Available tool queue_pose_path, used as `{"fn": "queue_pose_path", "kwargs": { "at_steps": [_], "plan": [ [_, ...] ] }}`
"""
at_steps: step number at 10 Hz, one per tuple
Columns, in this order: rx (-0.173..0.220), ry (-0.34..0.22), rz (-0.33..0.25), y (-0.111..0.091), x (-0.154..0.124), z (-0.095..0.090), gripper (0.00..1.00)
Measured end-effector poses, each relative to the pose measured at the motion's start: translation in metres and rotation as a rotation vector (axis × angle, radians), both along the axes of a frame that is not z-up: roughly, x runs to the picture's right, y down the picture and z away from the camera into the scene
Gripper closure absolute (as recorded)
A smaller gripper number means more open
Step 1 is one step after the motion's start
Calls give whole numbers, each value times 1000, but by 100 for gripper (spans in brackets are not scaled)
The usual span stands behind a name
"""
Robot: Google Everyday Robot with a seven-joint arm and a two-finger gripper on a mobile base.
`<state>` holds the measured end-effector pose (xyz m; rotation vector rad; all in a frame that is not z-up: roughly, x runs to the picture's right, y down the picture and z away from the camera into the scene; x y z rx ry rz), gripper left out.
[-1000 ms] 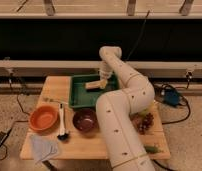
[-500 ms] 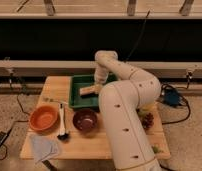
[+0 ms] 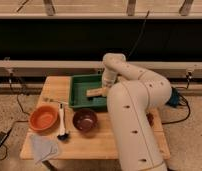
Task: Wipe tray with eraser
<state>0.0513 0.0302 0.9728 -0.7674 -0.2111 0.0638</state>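
The green tray (image 3: 82, 85) sits at the back middle of the wooden table (image 3: 56, 89). The eraser (image 3: 93, 92), a tan block, lies flat on the tray floor toward its near right part. My gripper (image 3: 104, 88) reaches down into the tray from the wrist above and is shut on the eraser's right end. The block sticks out to the left of the gripper. My large white arm covers the tray's right side.
An orange bowl (image 3: 43, 118) stands at the front left, and a dark maroon bowl (image 3: 85, 120) is in front of the tray. A white-handled brush (image 3: 62, 121) lies between them. A grey-blue cloth (image 3: 43, 146) rests at the front left corner.
The eraser has slid with my gripper toward the near side of the tray. My arm's bulk has shifted slightly right, still covering the table's right side.
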Motion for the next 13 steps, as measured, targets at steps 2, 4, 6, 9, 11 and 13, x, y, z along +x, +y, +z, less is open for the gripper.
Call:
{"fn": "queue_pose_path", "kwargs": {
  "at_steps": [2, 4, 6, 9, 11, 13],
  "plan": [
    [-8, 37, 23, 0, 16, 4, 100],
    [-2, 53, 40, -6, 23, 8, 100],
    [9, 46, 45, -14, 20, 10, 100],
    [24, -32, 22, -19, -10, 10, 100],
    [19, -117, -17, -10, -34, 6, 100],
    [12, -181, -40, -4, -37, 0, 100]
  ]
}}
